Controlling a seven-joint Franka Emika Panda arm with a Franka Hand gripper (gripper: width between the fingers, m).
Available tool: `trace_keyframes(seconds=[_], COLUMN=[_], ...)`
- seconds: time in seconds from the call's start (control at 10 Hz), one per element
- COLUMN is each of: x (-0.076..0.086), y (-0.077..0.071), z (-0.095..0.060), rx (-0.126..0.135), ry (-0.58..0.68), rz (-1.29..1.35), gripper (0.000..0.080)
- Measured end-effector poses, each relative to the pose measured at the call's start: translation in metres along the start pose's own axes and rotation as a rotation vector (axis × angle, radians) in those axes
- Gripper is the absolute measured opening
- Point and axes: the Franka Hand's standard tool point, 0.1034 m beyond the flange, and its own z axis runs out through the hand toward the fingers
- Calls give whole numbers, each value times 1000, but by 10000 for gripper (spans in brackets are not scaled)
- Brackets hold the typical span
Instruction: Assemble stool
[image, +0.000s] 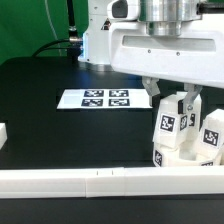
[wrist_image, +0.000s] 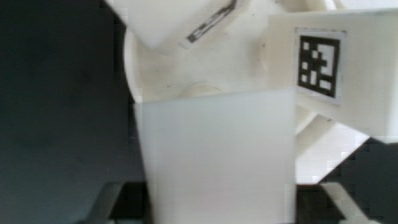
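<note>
Three white block legs (image: 185, 132), each tagged in black and white, stand bunched at the exterior view's right on the black bench (image: 60, 135), against the white rail bar (image: 110, 180). The pincer (image: 177, 105) is clamped narrowly on one leg (wrist_image: 214, 150). One marker board (image: 95, 98) lies well apart.

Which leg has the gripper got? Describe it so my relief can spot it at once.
Find the long white rail along the black table's front edge. At its exterior-view right end stand white tagged block legs; the one between the gripper's fingers is the held leg.
</note>
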Motion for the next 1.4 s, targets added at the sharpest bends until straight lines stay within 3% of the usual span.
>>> trace_keyframes(seconds=[0.4, 1.0, 1.4], x=[-1, -1, 1], y=[0, -1, -2], z=[1, 3, 3], rx=[5, 122, 129], ry=[-4, -34, -69], rz=[321, 1004, 1290], gripper=[337, 337, 337])
